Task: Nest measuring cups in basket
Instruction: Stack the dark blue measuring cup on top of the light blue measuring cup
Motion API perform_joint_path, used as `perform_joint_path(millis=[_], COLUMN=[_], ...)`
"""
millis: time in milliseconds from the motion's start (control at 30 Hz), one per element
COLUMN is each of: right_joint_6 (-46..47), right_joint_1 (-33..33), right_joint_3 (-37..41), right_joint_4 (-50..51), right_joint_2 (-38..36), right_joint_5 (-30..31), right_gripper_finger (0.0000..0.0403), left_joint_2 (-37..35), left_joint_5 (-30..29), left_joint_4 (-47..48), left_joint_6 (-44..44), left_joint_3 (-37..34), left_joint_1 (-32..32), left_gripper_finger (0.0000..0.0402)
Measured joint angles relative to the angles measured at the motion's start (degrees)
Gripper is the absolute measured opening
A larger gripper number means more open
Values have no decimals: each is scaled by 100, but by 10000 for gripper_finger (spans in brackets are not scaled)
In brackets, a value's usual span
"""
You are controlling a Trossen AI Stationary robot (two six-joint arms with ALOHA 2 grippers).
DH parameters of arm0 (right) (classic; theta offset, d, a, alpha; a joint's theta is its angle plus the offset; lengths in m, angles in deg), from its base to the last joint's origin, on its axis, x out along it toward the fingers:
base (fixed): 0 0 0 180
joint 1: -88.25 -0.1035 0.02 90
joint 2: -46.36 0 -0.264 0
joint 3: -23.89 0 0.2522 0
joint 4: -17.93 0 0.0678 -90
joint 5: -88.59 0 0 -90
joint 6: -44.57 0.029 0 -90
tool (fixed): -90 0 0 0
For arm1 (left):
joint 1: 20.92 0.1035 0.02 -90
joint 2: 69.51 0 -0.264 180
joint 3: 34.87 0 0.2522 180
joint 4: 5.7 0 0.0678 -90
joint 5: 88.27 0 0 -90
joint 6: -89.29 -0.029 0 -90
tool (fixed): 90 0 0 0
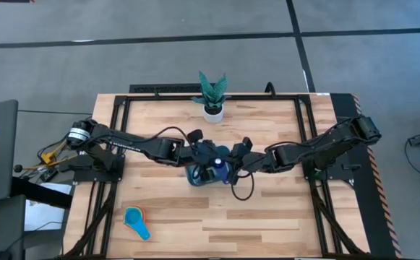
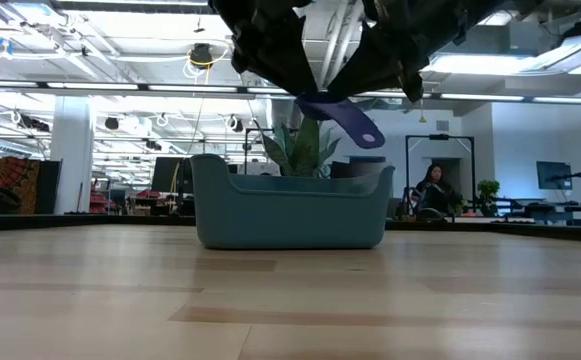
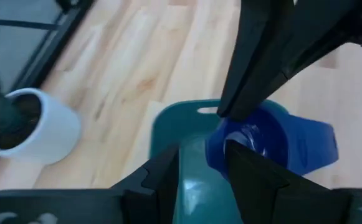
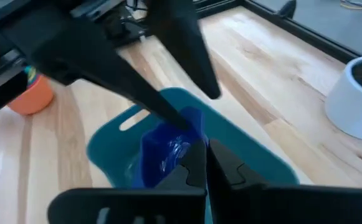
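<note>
Teal plastic marks the basket (image 1: 199,175) at the centre of the high view, with both arms meeting above it. The left end effector (image 3: 199,165) is partly open at the rim of the dark blue measuring cup (image 3: 274,140), held over the basket, one finger inside the bowl. The right end effector (image 4: 207,163) is clenched on the same cup's edge. The remaining measuring cups (image 1: 135,219) sit stacked at the lower left of the table (image 1: 267,217). A white plant pot (image 1: 212,112) stands at the upper centre.
</note>
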Motion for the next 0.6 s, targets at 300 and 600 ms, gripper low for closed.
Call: perform_joint_path(millis=[300,600], right_joint_6=[-113,-148], right_joint_1=[-4,-12], right_joint_3=[0,0], right_joint_4=[-85,-268], right_joint_2=[0,0], right_joint_5=[46,17], right_gripper_finger=[12,12], left_joint_2=[-4,7], left_joint_5=[300,387], left_joint_4=[253,250], left_joint_6=[-46,-37], left_joint_3=[94,94], left_joint_1=[17,31], left_gripper_finger=[125,89])
